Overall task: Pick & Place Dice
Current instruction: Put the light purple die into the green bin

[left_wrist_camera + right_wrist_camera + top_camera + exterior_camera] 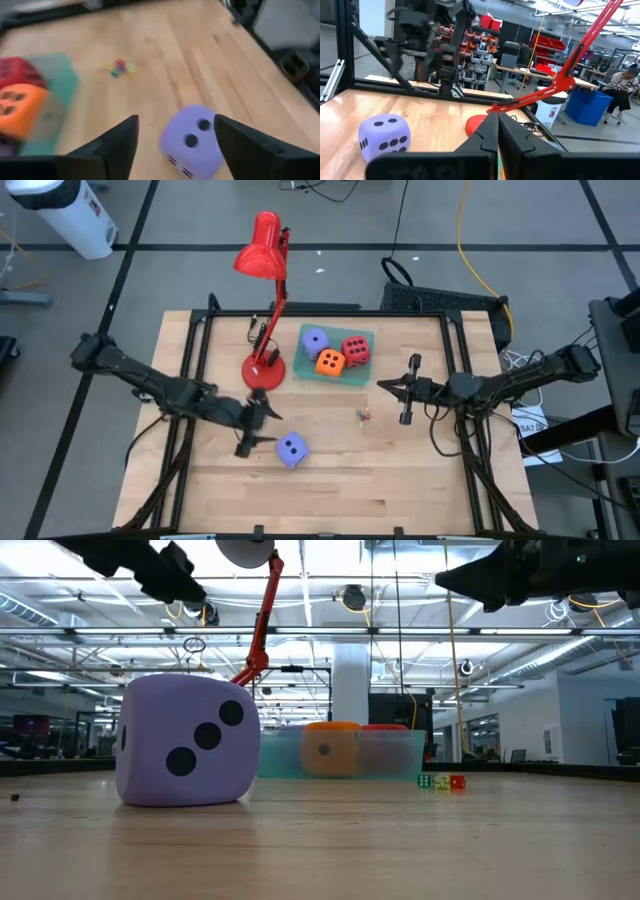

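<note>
Lavender die [291, 449] sits lower centre of your high view, just right of left gripper [256, 423]; fingers spread, holding nothing; right gripper [408, 389] shut, empty.

In the low view the green tray [395, 752] veils the orange die [330, 750] and red die [384, 728] behind its cloudy wall, and their pips cannot be read. The tiny dice [441, 781] beside it are too small to count. The left wrist view is blurred, and its edge cuts off the tray. The lamp [255, 610] head is cropped.
</note>
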`<action>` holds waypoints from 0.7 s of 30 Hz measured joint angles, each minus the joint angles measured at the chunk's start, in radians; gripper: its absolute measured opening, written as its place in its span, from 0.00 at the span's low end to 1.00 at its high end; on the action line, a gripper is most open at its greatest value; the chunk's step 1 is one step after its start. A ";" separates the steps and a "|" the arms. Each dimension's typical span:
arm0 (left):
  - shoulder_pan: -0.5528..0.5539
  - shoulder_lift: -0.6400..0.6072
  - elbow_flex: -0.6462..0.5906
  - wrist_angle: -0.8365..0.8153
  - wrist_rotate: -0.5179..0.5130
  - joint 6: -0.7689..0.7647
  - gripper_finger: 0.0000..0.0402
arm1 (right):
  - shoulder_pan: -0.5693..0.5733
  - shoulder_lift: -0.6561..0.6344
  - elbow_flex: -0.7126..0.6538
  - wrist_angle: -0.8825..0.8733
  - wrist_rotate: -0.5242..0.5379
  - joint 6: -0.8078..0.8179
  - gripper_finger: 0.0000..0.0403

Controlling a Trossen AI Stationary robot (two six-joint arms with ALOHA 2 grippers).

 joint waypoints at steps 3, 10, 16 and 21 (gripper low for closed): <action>-0.005 0.115 0.092 -0.059 0.059 0.016 0.77 | 0.000 0.000 0.000 -0.004 0.000 0.003 0.00; -0.014 0.350 0.342 -0.226 0.162 0.053 0.95 | 0.000 0.000 0.000 -0.023 -0.001 0.019 0.00; -0.043 0.521 0.520 -0.439 0.128 0.200 0.97 | 0.000 0.000 0.000 -0.042 -0.001 0.019 0.00; -0.058 0.603 0.565 -0.462 0.119 0.289 0.98 | 0.000 0.000 0.000 -0.043 -0.002 0.019 0.00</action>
